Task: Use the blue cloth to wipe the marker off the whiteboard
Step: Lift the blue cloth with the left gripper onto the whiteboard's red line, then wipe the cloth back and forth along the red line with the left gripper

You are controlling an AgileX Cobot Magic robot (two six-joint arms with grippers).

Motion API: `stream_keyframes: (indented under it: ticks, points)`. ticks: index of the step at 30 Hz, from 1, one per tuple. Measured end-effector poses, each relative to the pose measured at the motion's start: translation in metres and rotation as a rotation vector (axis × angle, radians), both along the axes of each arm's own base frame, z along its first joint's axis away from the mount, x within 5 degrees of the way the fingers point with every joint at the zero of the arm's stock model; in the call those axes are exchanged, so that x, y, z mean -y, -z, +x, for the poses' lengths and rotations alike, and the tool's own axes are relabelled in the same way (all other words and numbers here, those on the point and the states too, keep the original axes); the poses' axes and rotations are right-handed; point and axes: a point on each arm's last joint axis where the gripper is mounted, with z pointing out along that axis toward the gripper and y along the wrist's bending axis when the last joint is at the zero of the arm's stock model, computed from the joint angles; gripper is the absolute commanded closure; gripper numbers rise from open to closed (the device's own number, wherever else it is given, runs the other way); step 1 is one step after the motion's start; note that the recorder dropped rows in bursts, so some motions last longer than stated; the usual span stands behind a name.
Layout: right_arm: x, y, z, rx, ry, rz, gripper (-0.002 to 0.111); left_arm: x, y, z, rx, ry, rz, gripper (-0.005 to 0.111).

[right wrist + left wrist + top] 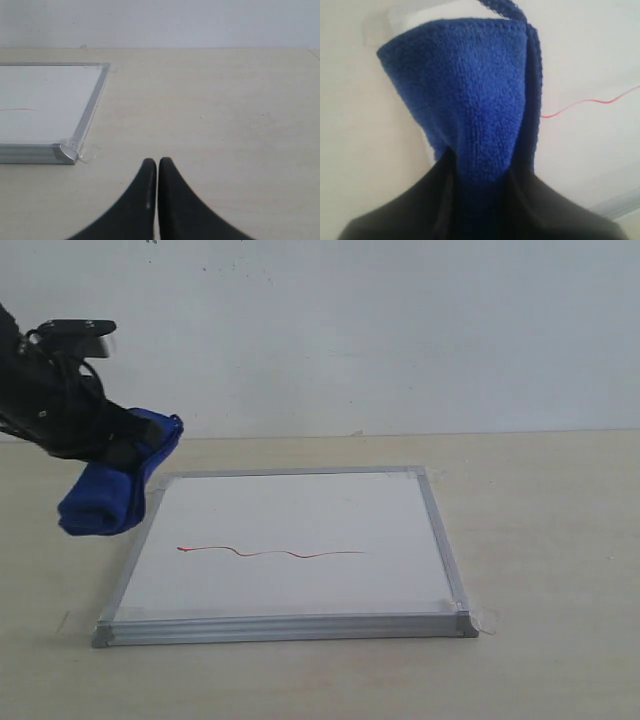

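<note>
The whiteboard (300, 580) lies flat on the table, silver-framed, with tape at its corners. Across its middle runs the marker (270, 553), a thin wavy red line with a small blob at its left end. My left gripper (125, 450) is shut on the blue cloth (105, 502), held in the air beside the board's far left corner. In the left wrist view the blue cloth (470, 95) hangs from the black fingers (555, 205), with the marker (580, 102) beyond it. My right gripper (158, 162) is shut and empty, off the whiteboard's (50, 100) near right corner.
The beige table (540, 520) stretches to the right of the board, backed by a plain white wall (400, 330). A flap of clear tape (487, 618) sticks out at the board's near right corner.
</note>
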Motion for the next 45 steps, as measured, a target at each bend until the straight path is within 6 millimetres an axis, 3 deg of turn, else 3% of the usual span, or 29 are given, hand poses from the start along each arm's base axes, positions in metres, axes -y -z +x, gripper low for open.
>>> stream_keyframes:
  ticks: [3, 6, 11, 16, 28, 36, 45]
  points:
    - [0.000, 0.000, 0.000, 0.000, 0.000, 0.000, 0.107, 0.024, 0.007, 0.012, 0.002, 0.059, -0.004, 0.103]
    - [0.000, 0.000, 0.000, 0.000, 0.000, 0.000, 0.107, 0.041, 0.033, 0.020, -0.042, 0.096, 0.002, 0.103]
    - [0.000, 0.000, 0.000, 0.000, 0.000, 0.000, 0.107, 0.046, 0.070, 0.028, -0.113, 0.098, 0.014, 0.103]
    - [0.000, 0.000, 0.000, 0.000, 0.000, 0.000, 0.107, 0.044, 0.092, 0.031, -0.157, 0.106, 0.045, 0.103]
    - [0.000, 0.000, 0.000, 0.000, 0.000, 0.000, 0.107, 0.038, 0.102, 0.040, -0.121, 0.091, 0.127, 0.103]
    - [0.000, 0.000, 0.000, 0.000, 0.000, 0.000, 0.107, 0.032, 0.118, 0.044, -0.152, 0.069, 0.203, 0.103]
    - [0.000, 0.000, 0.000, 0.000, 0.000, 0.000, 0.107, 0.043, 0.123, 0.044, -0.153, 0.092, 0.210, 0.103]
